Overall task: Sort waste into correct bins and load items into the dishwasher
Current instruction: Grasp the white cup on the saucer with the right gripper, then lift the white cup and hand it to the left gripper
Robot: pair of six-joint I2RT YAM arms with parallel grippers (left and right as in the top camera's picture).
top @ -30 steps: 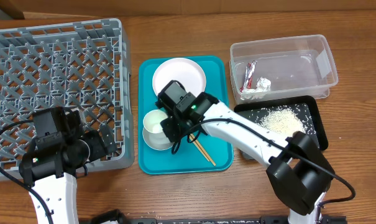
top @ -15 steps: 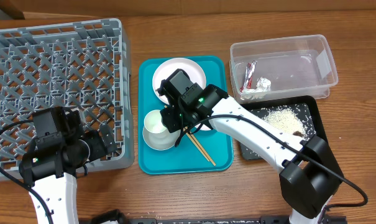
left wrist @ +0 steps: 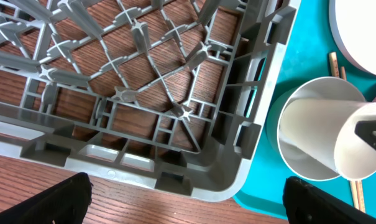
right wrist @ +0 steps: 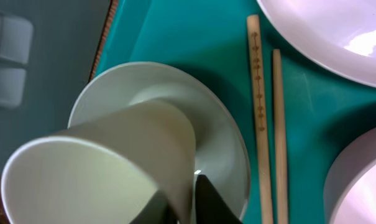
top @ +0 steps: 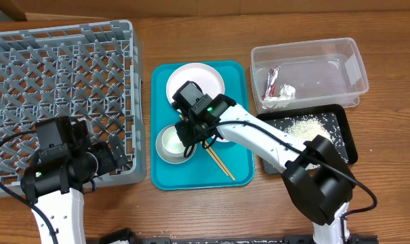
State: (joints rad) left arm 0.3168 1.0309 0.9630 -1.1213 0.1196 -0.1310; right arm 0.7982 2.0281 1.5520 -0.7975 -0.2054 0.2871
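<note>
My right gripper (top: 188, 137) (right wrist: 183, 205) is shut on the wall of the small white cup (right wrist: 100, 168), holding it tilted over the pale grey bowl (top: 169, 145) (right wrist: 220, 124) on the teal tray. The cup also shows in the left wrist view (left wrist: 318, 134). The wooden chopsticks (top: 222, 163) (right wrist: 260, 93) lie beside the bowl. The white plate (top: 195, 80) (right wrist: 330, 31) sits at the tray's far end. A pinkish-white bowl (right wrist: 362, 180) shows at the right edge. My left gripper (top: 116, 157) (left wrist: 188, 205) is open and empty at the near right corner of the grey dish rack (top: 55, 88) (left wrist: 144, 93).
The teal tray (top: 242, 169) lies between the rack and the bins. The clear tub (top: 313, 68) holds the red-and-silver wrapper (top: 272, 80) and the crumpled napkin (top: 286, 91). The black tray (top: 343, 125) holds rice (top: 306, 130).
My right gripper has stayed over the grey bowl, with the cup tilted in its fingers. The left arm has not moved.
</note>
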